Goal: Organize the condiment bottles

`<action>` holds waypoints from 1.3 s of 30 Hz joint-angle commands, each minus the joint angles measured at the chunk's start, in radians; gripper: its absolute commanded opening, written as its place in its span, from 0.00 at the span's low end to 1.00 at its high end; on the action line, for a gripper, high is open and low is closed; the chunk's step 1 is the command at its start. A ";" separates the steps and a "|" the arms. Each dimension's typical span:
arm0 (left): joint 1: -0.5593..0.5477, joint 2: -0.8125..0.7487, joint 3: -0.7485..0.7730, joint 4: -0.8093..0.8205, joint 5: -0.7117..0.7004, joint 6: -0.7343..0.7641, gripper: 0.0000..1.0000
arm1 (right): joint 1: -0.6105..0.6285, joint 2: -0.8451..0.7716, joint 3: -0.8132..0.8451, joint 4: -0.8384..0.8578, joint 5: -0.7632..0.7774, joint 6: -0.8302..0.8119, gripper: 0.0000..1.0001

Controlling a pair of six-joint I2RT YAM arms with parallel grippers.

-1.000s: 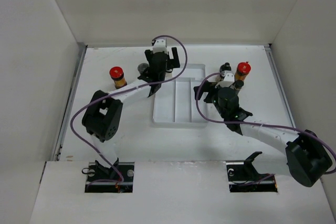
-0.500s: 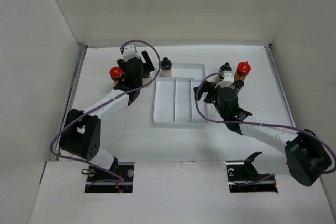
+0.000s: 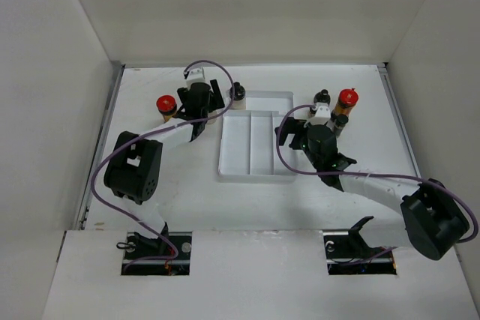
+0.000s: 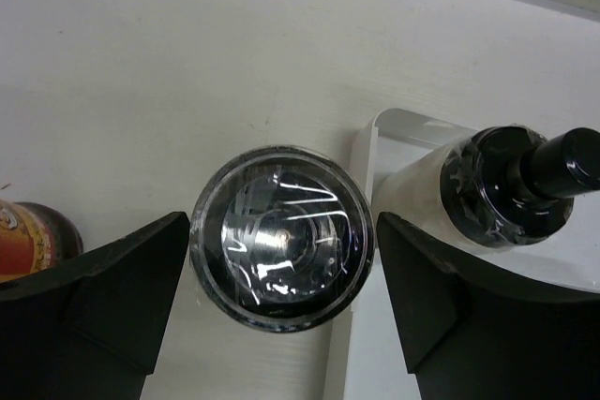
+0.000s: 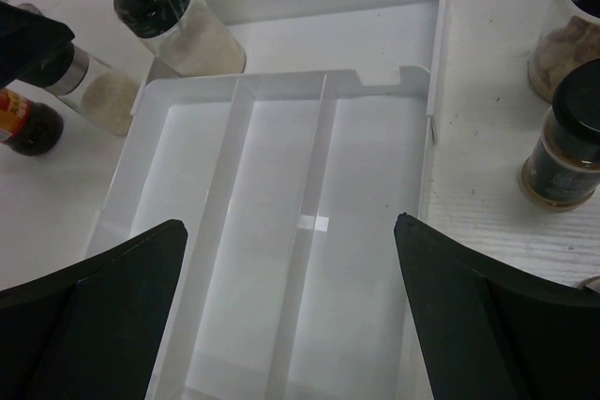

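While the left gripper closes around a black-capped bottle just left of the tray, the right gripper hangs wide open and empty over the tray. Tray slots hold just one bottle, so sorting looks barely begun. Other bottles stand either side of the tray. Bottle between the left fingers upright, long axis vertical, cap up.

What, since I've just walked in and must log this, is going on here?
The left end effector is closing on a black-capped bottle standing just left of the white tray. A nozzle bottle stands at the tray's far-left corner. The right end effector hangs open and empty over the tray, with more bottles waiting right of the tray.
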 commanded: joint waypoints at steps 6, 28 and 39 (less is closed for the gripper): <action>0.011 0.038 0.093 0.049 -0.028 0.052 0.68 | 0.007 0.010 0.038 0.047 -0.011 -0.002 1.00; -0.287 -0.281 -0.045 0.063 -0.248 0.131 0.39 | 0.004 -0.031 0.015 0.054 -0.002 0.012 1.00; -0.290 -0.105 0.015 0.153 -0.114 0.053 0.39 | -0.037 -0.077 -0.014 0.054 0.012 0.049 1.00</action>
